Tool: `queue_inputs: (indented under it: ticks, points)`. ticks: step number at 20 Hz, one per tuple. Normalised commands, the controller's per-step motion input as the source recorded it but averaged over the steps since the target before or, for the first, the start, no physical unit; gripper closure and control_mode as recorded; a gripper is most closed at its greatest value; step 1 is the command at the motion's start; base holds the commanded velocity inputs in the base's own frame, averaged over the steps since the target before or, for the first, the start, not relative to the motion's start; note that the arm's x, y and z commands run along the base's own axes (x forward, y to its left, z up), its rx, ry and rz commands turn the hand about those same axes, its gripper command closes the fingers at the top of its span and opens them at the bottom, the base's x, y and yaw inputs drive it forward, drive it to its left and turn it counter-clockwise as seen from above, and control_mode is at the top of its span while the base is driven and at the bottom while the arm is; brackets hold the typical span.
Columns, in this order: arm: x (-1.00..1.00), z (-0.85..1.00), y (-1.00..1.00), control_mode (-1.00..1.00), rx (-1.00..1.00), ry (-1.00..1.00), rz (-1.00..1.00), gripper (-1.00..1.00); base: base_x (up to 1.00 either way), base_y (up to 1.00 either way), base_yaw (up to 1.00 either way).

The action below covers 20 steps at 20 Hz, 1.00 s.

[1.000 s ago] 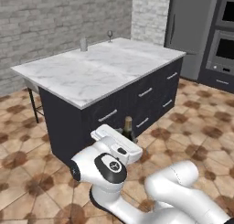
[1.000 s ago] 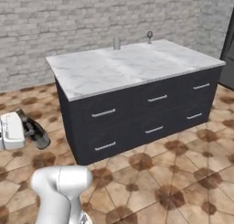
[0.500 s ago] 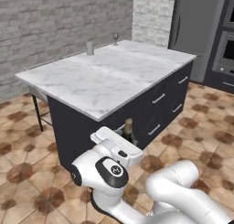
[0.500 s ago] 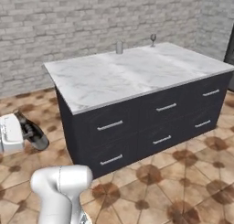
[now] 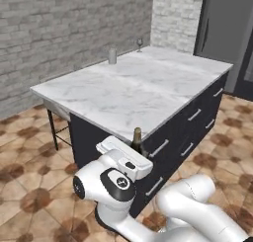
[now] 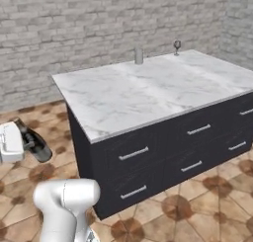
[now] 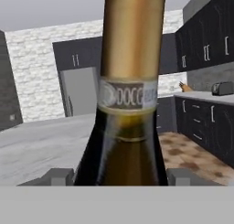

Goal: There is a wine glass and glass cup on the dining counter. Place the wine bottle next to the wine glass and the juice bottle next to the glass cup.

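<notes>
While you look along the hand, the wine bottle (image 7: 129,95) stands right between the two dark finger tips, its gold-foiled neck and a pale neck band over dark green glass; the jaws are closed on its shoulders. From the left base camera you see its gold top and dark neck (image 5: 137,140) poking up just behind the white hand, in front of the near corner of the dining counter (image 5: 148,88). From the right base camera the bottle (image 6: 32,141) is tilted beside the hand at the left edge, high over the floor (image 6: 197,206) and well apart from the surface.

That surface is a broad rectangular slab of white, grey-veined marble on a dark base with drawer fronts (image 6: 163,152) and slim metal handles. At its far edge you find the glass cup (image 6: 139,56), a plain grey cylinder, and further along the same edge the wine glass (image 6: 177,46), small and stemmed. Between the bottle and those two lies the whole marble top. A grey brick wall (image 6: 99,23) runs behind, and the floor is brown patterned tile. A dark-legged chair (image 5: 54,125) stands by the counter's left end.
</notes>
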Motion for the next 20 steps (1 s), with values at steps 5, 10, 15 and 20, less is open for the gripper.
queue_inputs:
  ticks: [5,10,15,20]
  points:
    - [0.00,0.00,0.00,1.00,0.00,0.00,0.00,1.00,0.56,0.70,-0.08]
    - [0.00,0.00,0.00,1.00,0.00,0.00,0.00,1.00,0.55,0.69,-0.10]
    - [0.00,0.00,0.00,1.00,0.00,0.00,0.00,1.00,0.42,0.72,-0.14]
    - [0.00,0.00,0.00,1.00,0.00,0.00,0.00,1.00,0.28,0.71,-0.21]
